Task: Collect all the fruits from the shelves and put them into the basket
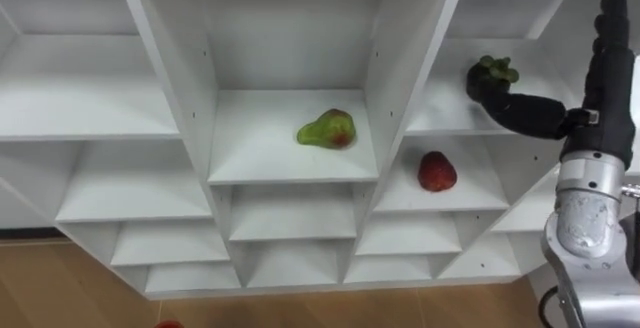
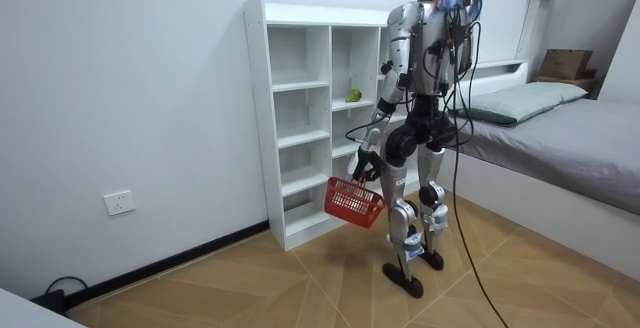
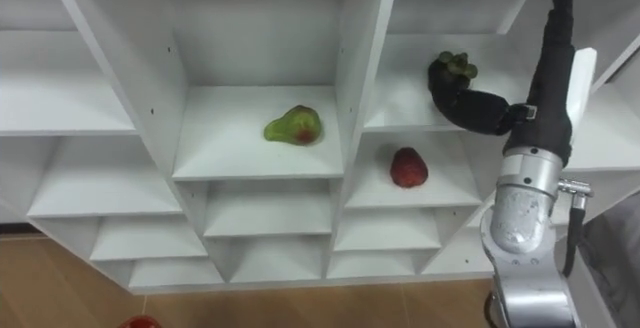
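Left robot hand (image 2: 362, 168) grips lattice basket (image 2: 352, 203); right robot hand (image 1: 600, 103) at knobbly fruit (image 1: 497, 69).

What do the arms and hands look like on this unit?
Right hand: black, slender segmented fingers, white tag at its back, on a silver cylindrical wrist with a dark cable beside it. Left hand: dark too, on a silver-grey arm with black joints.

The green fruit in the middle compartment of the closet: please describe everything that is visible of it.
The green fruit looks like a pear, with smooth yellow-green skin and a red-brown blush on its wider end. It lies on its side, narrow end toward the left, on a white shelf in the middle column. It is near the right wall but apart from it. Only the shelf touches it; no hand is on it.
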You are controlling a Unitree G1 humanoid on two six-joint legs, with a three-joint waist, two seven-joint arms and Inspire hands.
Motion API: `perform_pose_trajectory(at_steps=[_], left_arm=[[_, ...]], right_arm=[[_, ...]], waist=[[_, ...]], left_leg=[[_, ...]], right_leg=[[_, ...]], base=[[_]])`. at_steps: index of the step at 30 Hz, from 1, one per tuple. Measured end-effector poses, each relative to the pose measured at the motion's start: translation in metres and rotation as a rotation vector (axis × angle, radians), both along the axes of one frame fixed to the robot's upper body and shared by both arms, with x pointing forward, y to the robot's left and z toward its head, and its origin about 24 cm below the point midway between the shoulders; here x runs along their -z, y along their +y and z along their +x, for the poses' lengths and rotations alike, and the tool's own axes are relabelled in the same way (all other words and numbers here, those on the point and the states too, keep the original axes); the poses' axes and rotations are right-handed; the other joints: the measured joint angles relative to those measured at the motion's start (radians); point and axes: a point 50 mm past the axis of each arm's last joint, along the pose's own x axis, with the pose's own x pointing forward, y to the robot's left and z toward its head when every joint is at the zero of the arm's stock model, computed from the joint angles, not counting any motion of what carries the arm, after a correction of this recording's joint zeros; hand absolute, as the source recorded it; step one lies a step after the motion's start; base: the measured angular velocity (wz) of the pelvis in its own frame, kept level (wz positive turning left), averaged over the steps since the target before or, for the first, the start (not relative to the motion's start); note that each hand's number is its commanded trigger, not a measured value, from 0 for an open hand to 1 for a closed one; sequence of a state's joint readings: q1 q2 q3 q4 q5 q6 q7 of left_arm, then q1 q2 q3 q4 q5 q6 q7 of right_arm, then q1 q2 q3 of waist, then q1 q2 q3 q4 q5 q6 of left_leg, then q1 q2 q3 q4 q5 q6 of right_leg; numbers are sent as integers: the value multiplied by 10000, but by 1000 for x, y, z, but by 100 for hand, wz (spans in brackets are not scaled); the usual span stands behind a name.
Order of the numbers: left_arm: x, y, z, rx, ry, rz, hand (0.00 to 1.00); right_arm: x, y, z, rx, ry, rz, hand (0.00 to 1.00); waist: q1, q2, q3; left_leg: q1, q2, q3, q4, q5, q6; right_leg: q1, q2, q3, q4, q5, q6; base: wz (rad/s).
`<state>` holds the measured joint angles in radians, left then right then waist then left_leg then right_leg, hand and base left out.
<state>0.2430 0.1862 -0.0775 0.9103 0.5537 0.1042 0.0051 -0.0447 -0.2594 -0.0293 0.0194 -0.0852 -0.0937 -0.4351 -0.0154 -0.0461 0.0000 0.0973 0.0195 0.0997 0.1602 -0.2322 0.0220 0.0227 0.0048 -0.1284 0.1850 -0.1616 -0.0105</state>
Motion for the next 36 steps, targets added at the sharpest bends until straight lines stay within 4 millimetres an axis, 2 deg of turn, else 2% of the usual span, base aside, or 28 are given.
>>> perform_pose_trajectory(at_steps=[4, 8, 13, 21, 26, 36], left_arm=[[0, 0, 1, 24, 74, -121, 100], [0, 1, 4, -8, 78, -210, 100], [0, 1, 3, -44, 121, -228, 100], [0, 2, 1, -135, 163, -234, 100], [0, 4, 0, -230, 200, -168, 100], [1, 5, -1, -298, 285, -50, 100]], right_arm=[[0, -1, 4, -194, 189, -59, 0], [1, -2, 4, -390, 340, -197, 0], [6, -5, 5, -303, 578, -211, 0], [7, -7, 15, -89, 662, -209, 0], [7, -7, 16, -121, 718, -271, 0], [14, -9, 22, -242, 1247, -241, 0]], waist=[[4, -13, 7], [68, -85, 50], [236, -182, 80], [504, -215, 62], [497, -212, 63], [504, -182, 70]], left_leg=[[17, 7, -9, 0, 1, -1], [24, 2, -152, 22, 2, -3], [-18, -9, -230, 67, 2, -3], [-20, -20, -291, 76, 2, -3], [25, -19, -493, 77, 2, -4], [-3, -20, -544, 109, 8, -12]], right_leg=[[10, 4, 6, -1, 0, -1], [75, -5, -75, -2, 2, -3], [130, -17, -119, -4, 2, -4], [152, -26, -145, -3, 2, -6], [274, -34, -298, -20, 2, -5], [295, -47, -386, -29, 2, -6]], base=[[0], [7], [3], [1], [10], [1]])
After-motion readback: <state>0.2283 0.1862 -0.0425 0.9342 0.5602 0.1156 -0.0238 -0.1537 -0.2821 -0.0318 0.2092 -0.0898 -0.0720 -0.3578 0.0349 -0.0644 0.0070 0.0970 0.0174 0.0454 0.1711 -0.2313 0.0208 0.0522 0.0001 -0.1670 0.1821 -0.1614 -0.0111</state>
